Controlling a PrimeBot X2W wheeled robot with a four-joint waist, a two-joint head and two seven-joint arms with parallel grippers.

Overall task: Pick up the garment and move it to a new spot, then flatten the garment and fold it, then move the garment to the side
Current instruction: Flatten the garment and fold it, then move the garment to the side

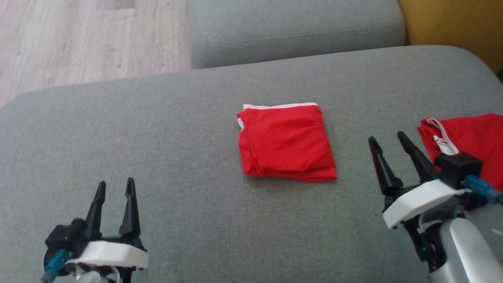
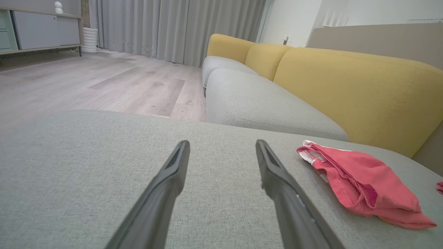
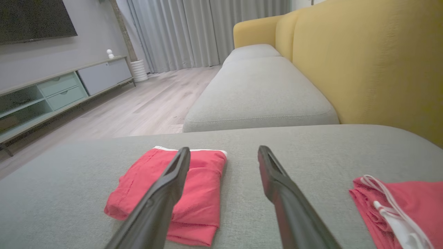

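Count: 2 red garments, folded garment [image 1: 287, 143] centre, second garment [image 1: 471, 137] at 3 o'clock. 2 grippers, left gripper [image 1: 116, 181] at 7, right gripper [image 1: 386, 136] at 4. 2 grey cushions, near cushion [image 1: 157, 137] and far cushion [image 1: 294, 31] at 12.

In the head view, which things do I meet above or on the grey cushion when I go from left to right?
left gripper → folded red garment → right gripper → red garment with white drawstring
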